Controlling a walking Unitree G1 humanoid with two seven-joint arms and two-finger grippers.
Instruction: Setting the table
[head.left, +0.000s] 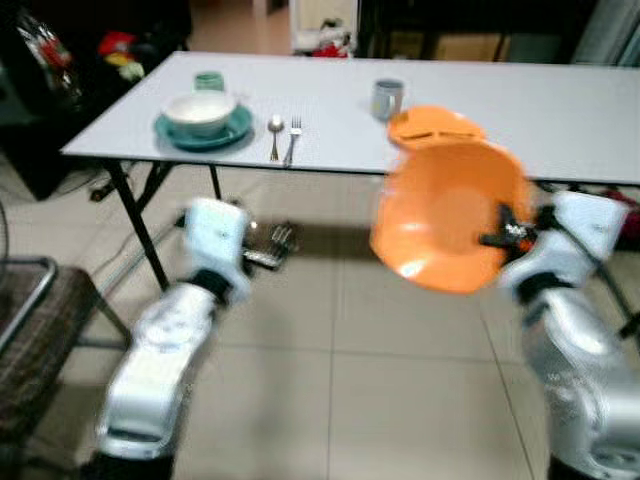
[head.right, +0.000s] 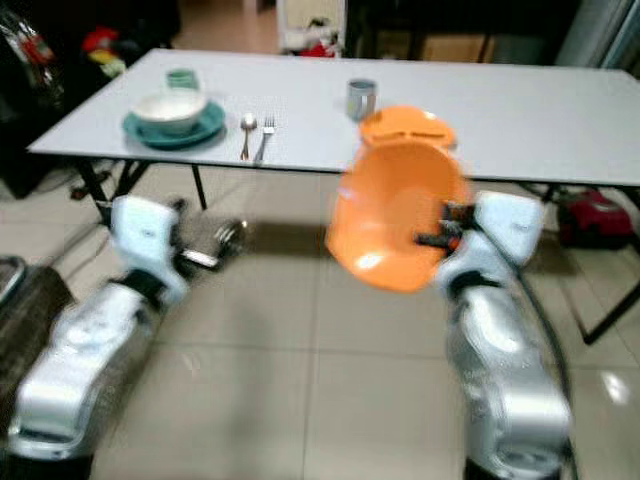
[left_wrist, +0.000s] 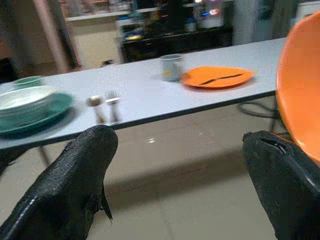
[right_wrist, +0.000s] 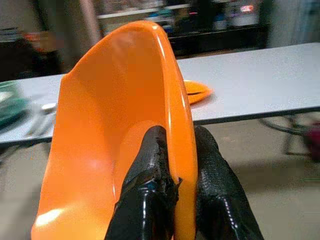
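The right gripper (right_wrist: 172, 200) pinches the orange bowl (right_wrist: 115, 130) by its rim (held on edge); left gripper (left_wrist: 175, 185) fingers spread, empty.

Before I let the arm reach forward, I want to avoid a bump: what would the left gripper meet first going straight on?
Probably nothing close by: it should pass above the table edge near the spoon and fork; the open left gripper points that way, though depth is unclear.

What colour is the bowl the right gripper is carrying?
Orange, plain all over. The bowl shows best in the right wrist view, its rim pinched in the right gripper.
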